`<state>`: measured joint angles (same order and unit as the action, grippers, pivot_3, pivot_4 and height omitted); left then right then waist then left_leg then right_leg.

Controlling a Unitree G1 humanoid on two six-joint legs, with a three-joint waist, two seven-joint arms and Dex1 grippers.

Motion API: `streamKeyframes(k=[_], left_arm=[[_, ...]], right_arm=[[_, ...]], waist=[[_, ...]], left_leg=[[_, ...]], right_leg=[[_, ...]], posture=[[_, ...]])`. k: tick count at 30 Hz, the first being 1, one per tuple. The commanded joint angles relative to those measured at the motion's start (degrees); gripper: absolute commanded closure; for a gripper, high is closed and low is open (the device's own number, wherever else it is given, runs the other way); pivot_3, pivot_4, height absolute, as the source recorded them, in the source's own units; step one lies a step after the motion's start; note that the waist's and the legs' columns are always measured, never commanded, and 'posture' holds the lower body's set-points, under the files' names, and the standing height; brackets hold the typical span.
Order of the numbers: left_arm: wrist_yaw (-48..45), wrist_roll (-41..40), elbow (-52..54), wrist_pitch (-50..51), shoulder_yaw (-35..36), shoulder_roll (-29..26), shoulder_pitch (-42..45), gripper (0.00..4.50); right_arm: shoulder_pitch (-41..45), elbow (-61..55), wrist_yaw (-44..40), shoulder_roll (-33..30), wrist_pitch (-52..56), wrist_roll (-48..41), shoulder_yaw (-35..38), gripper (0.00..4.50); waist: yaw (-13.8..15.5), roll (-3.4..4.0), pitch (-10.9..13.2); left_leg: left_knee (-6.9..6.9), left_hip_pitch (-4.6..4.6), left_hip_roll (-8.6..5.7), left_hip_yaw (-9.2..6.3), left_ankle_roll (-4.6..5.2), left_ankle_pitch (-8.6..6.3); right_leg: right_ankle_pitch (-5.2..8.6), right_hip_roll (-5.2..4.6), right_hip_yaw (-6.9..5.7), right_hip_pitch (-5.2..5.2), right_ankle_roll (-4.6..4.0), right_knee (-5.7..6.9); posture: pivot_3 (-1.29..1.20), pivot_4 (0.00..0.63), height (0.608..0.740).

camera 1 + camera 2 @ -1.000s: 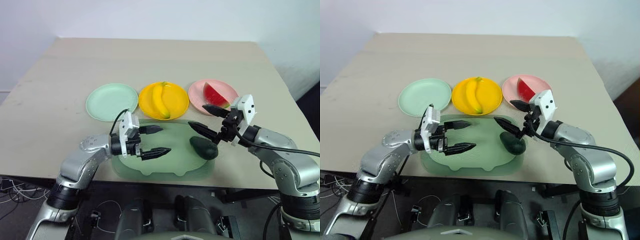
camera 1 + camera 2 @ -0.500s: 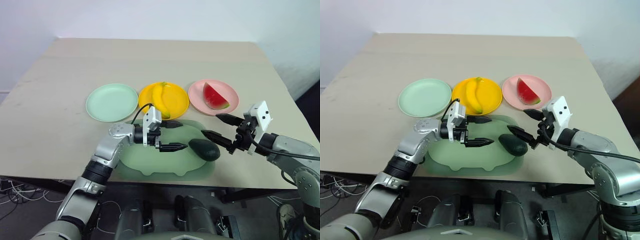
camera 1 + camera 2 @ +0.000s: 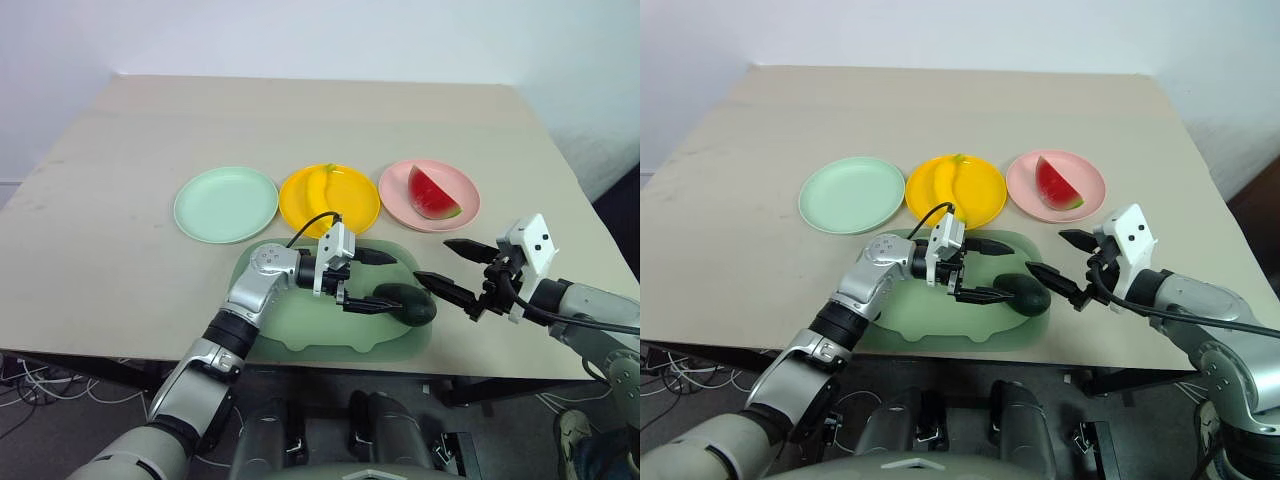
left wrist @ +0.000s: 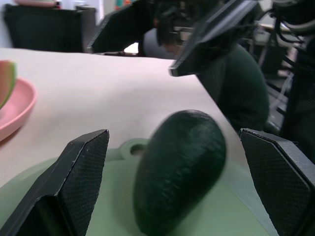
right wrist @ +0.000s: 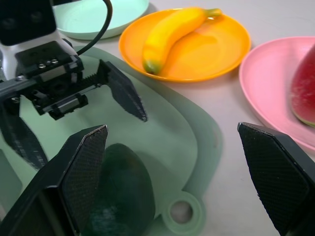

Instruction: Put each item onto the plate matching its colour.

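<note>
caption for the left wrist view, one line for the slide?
Open left gripper straddling the dark green avocado on the pale green tray.

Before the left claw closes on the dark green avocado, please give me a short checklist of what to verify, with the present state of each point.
1. Left claw open wide enough: ok, its black fingers stand apart on either side of the small dark green toy avocado.
2. Avocado free to lift: ok, it lies alone on the pale green rounded-rectangle tray.
3. Round mint green plastic plate free to receive it: ok, nothing lies on it.
4. Right claw out of the way: not ok, it is open and close beside the avocado.
5. Other items sorted: ok, long yellow toy banana on the round yellow plate, red watermelon wedge on the round pink plate.
</note>
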<state>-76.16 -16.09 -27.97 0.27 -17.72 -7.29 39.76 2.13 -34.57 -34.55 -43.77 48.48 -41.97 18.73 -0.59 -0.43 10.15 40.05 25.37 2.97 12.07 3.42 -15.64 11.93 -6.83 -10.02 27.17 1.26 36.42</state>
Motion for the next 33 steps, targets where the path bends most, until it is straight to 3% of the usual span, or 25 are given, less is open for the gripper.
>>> streamKeyframes(k=[1, 14, 28, 31, 33], left_arm=[[-2.6, 1.4, -1.9, -3.0, -1.3, 1.4, 1.9, 0.04], [-0.6, 8.3, -18.4, -11.6, -1.6, 8.3, 9.0, 0.04], [-1.6, 10.4, -23.9, -12.3, -0.4, 10.6, 11.3, 0.04], [-1.5, 10.7, -24.0, -12.0, -0.2, 10.7, 11.5, 0.65], [-1.5, 11.0, -24.1, -12.4, -0.3, 10.6, 11.4, 1.28]], right_arm=[[-0.5, -2.4, 0.6, -0.5, -0.5, -0.8, 2.1, 0.0], [-4.3, -4.9, 1.7, -1.4, -0.1, -1.7, 5.7, 0.0], [-9.6, -10.2, 0.8, -3.6, 1.3, -8.7, 9.4, 0.0], [-9.8, -10.1, 1.0, -3.8, 1.1, -8.4, 9.4, 0.0], [-9.9, -10.0, 1.0, -3.9, 0.9, -8.1, 9.4, 0.0]], waist=[[0.0, 0.0, 0.0], [0.0, -0.01, 0.0], [-0.1, -0.02, 0.0], [0.0, -0.02, 0.0], [-0.1, -0.02, 0.0]], left_leg=[[0.0, 0.0, 0.0, 0.0, 0.01, -0.01], [0.0, 0.01, -0.01, -0.04, 0.22, -0.12], [0.01, 0.01, -0.02, -0.12, 0.27, -0.15], [0.01, 0.01, -0.02, -0.12, 0.27, -0.15], [0.01, 0.01, -0.02, -0.12, 0.27, -0.15]], right_leg=[[0.01, 0.0, 0.0, 0.0, -0.01, -0.01], [-0.01, 0.01, -0.03, -0.09, 0.05, -0.16], [0.0, 0.02, -0.07, -0.17, 0.04, -0.25], [0.0, 0.02, -0.08, -0.18, 0.05, -0.27], [0.0, 0.02, -0.08, -0.18, 0.05, -0.27]], posture=[[0.0, 0.15, 0.696], [0.0, 0.15, 0.696], [0.0, 0.15, 0.696], [0.0, 0.15, 0.696], [0.0, 0.15, 0.696]])
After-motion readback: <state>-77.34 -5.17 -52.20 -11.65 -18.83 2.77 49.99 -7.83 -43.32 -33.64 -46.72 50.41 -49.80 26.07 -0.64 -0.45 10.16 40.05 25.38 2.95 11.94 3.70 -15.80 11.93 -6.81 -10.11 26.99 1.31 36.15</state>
